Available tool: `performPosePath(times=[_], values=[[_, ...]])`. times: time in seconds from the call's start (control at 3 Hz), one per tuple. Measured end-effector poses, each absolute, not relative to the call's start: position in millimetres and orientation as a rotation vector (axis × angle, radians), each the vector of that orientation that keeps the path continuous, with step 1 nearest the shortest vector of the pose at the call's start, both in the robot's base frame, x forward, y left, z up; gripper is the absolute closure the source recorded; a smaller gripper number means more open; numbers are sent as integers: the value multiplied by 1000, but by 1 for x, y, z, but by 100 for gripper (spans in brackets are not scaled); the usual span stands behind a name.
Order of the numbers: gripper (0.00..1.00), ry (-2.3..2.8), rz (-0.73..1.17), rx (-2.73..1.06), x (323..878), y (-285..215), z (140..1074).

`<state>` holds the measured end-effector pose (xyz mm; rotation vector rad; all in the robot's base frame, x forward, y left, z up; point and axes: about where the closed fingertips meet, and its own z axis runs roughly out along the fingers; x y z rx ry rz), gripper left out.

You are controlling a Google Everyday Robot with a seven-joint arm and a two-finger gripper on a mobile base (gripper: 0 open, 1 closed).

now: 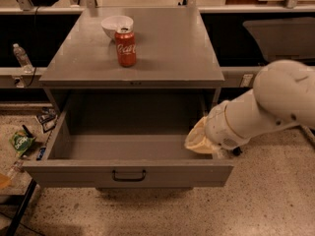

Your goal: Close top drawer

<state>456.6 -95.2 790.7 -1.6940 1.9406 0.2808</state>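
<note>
Top drawer [74,173] stands pulled far out from under the desk [167,53], with its dark pull handle [129,175] centred on the front panel that faces you. You find the gripper [199,140] at the drawer's right wall, near the front corner and just over the rim; you cannot tell whether it is wide or narrow. The white arm [275,102] reaches in from the right. On the desk, a red Coca-Cola can [126,47] stands upright just in front of a white bowl [116,26].
</note>
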Motion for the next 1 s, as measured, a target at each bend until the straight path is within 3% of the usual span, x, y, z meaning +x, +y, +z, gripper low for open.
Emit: performPosePath(times=[0.33,1.0], values=[[100,1859,293,-1658,459,-78,753],[100,1828,261,-1644,466,-75,752]])
